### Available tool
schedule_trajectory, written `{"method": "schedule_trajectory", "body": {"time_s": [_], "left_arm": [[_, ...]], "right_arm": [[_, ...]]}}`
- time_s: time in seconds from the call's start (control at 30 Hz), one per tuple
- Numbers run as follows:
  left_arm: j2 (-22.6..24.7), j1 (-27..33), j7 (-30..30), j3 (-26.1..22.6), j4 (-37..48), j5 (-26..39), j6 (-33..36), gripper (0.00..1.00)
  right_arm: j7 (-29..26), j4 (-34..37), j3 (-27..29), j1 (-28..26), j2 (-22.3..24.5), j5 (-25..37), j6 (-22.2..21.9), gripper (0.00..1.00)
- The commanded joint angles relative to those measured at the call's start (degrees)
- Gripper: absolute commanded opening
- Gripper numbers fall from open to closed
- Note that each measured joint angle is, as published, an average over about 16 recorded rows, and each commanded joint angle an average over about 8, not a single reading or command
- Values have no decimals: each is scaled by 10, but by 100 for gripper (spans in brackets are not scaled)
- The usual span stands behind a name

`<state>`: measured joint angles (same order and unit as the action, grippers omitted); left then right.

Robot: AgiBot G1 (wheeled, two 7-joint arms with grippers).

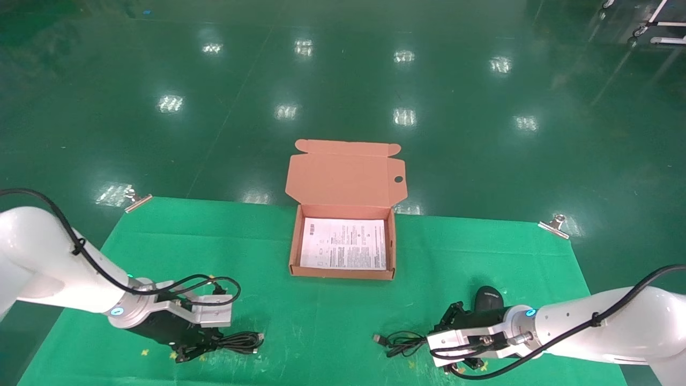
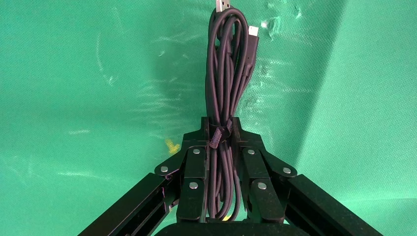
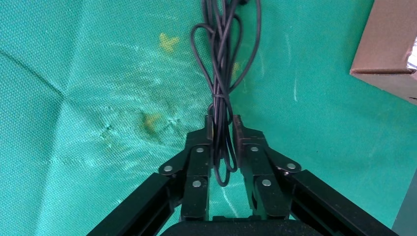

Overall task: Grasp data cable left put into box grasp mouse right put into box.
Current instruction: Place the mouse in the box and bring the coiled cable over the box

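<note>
Data cable: the data cable [image 2: 223, 93] is a thin dark cable wound into a narrow, long bundle of loops, cinched by a small strap near the middle, with two silver plug ends at its far tip. It lies on the near left part of the cloth.
Left gripper: the left gripper [image 2: 221, 129] is clenched on the data cable, its black fingers [image 2: 194, 169] pressing the bundle from both sides at the strap; in the head view it [image 1: 206, 343] sits low over the cloth.
Mouse: the mouse [image 1: 486, 298] is small, black and oval, on the near right part of the cloth, partly hidden behind the right arm. Its thin black cord [image 3: 223, 59] is gathered in loose loops, with a plug end [image 1: 378, 339] pointing toward the middle.
Right gripper: the right gripper [image 3: 223, 129] is closed around the looped cord, not the mouse body.
Box: the box [image 1: 343, 274] is shallow, salmon-orange cardboard, standing at the far middle of the cloth, well apart from both grippers. Its lid [image 1: 343, 174] is open and leans back, with one small round hole. A printed sheet [image 1: 344, 243] lies flat inside.
Counter: the counter [image 1: 321, 316] is covered in green cloth, held at its two far corners by metal clips [image 1: 136, 199].
Room: glossy dark green floor [image 1: 343, 80] reflecting ceiling lights.
</note>
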<state>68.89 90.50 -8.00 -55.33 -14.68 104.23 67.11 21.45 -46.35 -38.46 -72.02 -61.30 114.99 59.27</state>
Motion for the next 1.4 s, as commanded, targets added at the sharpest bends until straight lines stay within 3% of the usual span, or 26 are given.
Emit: {"method": "schedule_trajectory", "body": {"time_s": [0.03, 0.4, 0.7, 1.0, 1.4], "left_arm": [[0, 0, 0, 0, 0, 0, 0, 0], [-17, 23, -8, -1, -39, 4, 15, 0], [-62, 74, 51, -6, -214, 41, 14, 0], [-78, 113, 149, -1, -354, 101, -33, 0], [-50, 155, 205, 19, -335, 132, -97, 0]], "right_arm": [[0, 0, 0, 0, 0, 0, 0, 0], [-20, -6, 23, -18, 25, -24, 6, 0], [-79, -11, 77, -101, 51, -63, -12, 0], [-53, 29, 106, -216, -15, -101, -39, 0], [35, 160, 122, -312, -125, -142, -85, 0]]}}
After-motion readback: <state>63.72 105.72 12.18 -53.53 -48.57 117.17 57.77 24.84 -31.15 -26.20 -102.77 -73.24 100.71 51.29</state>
